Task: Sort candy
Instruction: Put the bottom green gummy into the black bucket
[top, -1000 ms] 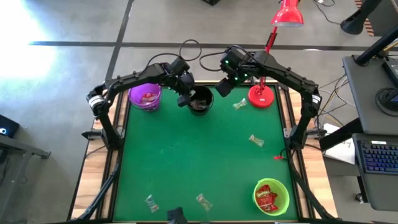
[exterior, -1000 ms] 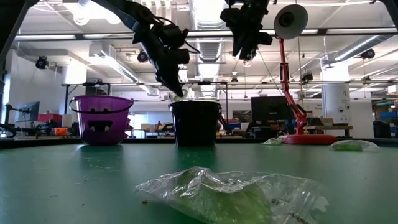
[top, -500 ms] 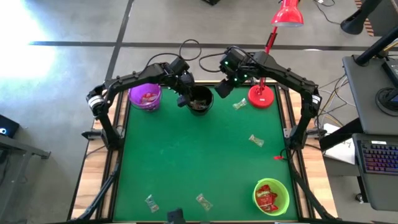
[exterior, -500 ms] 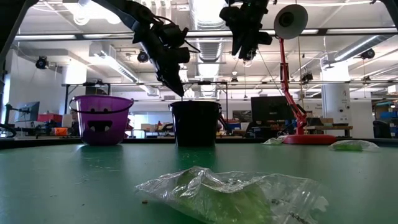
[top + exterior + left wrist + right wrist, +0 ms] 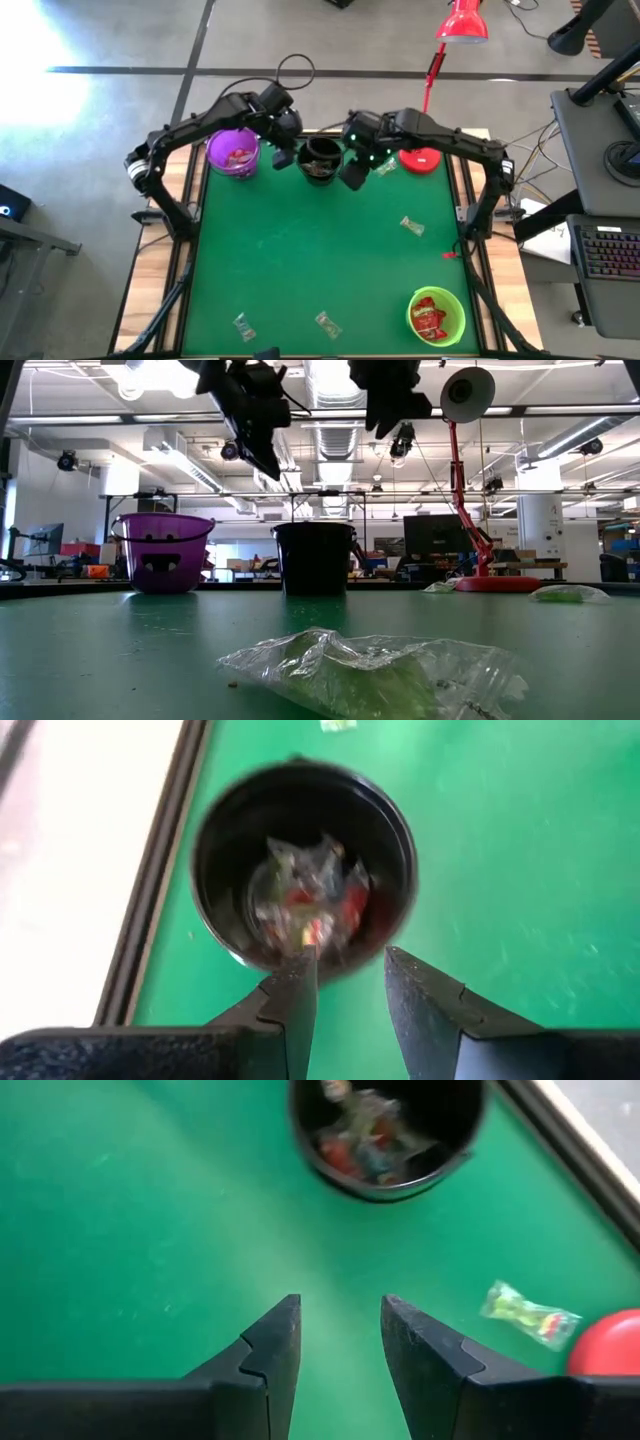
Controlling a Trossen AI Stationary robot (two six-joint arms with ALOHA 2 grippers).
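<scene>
The black bowl (image 5: 322, 160) stands at the far middle of the green table and holds several wrapped candies (image 5: 305, 910). My left gripper (image 5: 285, 155) hangs open and empty above the bowl's left side, between it and the purple bowl (image 5: 233, 152). My right gripper (image 5: 352, 172) hangs open and empty just right of and nearer than the black bowl (image 5: 385, 1125). Loose candies lie on the mat: a clear-greenish one (image 5: 385, 167) beside the right gripper, one (image 5: 411, 226) at mid right, and two (image 5: 242, 325) (image 5: 327, 322) at the near edge.
A green bowl (image 5: 436, 315) with red candy stands at the near right corner. A red lamp's base (image 5: 420, 157) stands at the far right, close to the right arm. A small red tag (image 5: 447, 253) lies by the right edge. A clear-greenish candy (image 5: 370, 675) lies close before the low camera.
My left gripper has risen over the black bowl's left side. My right gripper has come toward the table's near edge and somewhat leftward, from beyond the bowl's right side to just beside it.
</scene>
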